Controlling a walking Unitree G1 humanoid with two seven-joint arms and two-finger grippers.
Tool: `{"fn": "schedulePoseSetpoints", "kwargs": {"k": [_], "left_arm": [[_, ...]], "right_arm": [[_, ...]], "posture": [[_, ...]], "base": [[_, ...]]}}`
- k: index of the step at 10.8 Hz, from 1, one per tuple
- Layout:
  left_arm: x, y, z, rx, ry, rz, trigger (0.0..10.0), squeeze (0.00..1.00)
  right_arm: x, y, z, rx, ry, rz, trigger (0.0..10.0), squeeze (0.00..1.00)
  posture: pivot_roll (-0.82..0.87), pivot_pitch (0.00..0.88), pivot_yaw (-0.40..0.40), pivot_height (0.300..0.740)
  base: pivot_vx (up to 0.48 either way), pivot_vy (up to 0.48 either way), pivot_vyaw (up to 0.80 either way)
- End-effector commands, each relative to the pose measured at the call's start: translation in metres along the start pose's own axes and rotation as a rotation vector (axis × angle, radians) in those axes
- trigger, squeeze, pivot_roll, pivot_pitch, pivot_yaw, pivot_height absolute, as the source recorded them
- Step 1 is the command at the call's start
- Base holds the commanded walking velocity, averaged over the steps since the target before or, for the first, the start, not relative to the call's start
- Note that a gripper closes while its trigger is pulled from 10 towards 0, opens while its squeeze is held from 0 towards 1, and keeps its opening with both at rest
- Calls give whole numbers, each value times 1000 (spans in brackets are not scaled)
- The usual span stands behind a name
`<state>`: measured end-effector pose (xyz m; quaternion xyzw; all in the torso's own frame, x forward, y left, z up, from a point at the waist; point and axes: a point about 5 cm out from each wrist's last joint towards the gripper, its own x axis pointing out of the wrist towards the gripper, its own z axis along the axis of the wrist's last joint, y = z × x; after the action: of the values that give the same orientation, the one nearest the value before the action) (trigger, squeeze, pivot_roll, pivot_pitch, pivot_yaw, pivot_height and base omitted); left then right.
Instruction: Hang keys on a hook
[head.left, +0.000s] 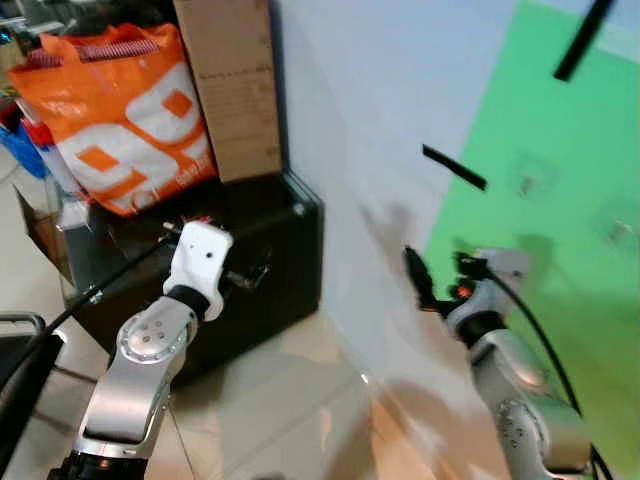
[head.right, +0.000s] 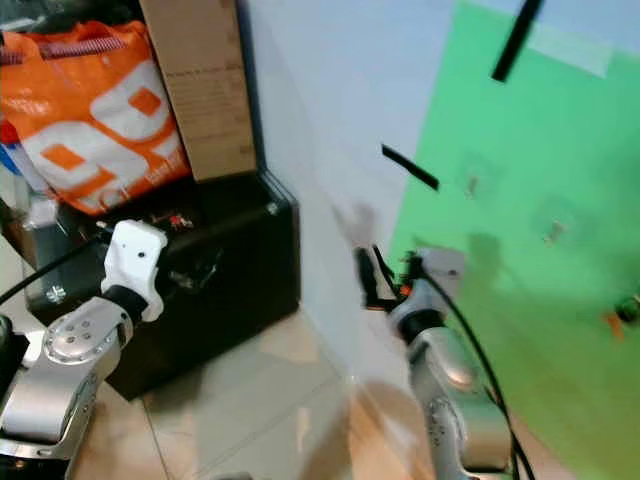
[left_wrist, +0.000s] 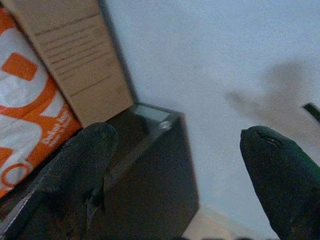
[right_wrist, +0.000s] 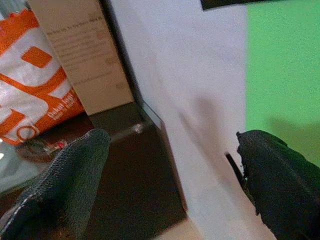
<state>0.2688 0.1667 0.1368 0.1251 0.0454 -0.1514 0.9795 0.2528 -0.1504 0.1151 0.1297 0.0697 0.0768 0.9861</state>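
A small bunch of keys with a red tag (right_wrist: 42, 147) lies on top of the black case (head.left: 290, 260), close to the orange bag; the same keys (head.left: 188, 222) show blurred in the left eye view. Small clear hooks (head.left: 525, 183) (head.left: 620, 232) stick to the green sheet (head.left: 560, 200) on the wall. My left gripper (head.left: 245, 272) is held over the case, open and holding nothing; its fingers (left_wrist: 75, 170) stand wide apart. My right gripper (head.left: 440, 275) is raised near the wall at the green sheet's left edge, also open with nothing in it (right_wrist: 175, 145).
An orange and white bag (head.left: 125, 120) and a tall cardboard box (head.left: 232, 85) stand on and behind the case. Black tape strips (head.left: 455, 167) cross the wall. A black chair edge (head.left: 20, 345) is at the far left. Pale floor tiles (head.left: 290, 410) lie below.
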Motion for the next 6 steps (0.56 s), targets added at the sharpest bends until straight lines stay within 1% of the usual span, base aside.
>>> {"fn": "schedulePoseSetpoints", "kwargs": {"k": [1,6], "left_arm": [[1,-2,3,3,-10,-3,10000,0],[1,-2,3,-4,-12,6,10000,0]], "right_arm": [[-1,-6,3,-13,-4,-15,10000,1000],[1,-4,4,-14,-8,-11,10000,1000]], "posture": [[-31,0,33,740],[-26,0,26,740]], "base": [[300,0,794],[309,0,793]]}}
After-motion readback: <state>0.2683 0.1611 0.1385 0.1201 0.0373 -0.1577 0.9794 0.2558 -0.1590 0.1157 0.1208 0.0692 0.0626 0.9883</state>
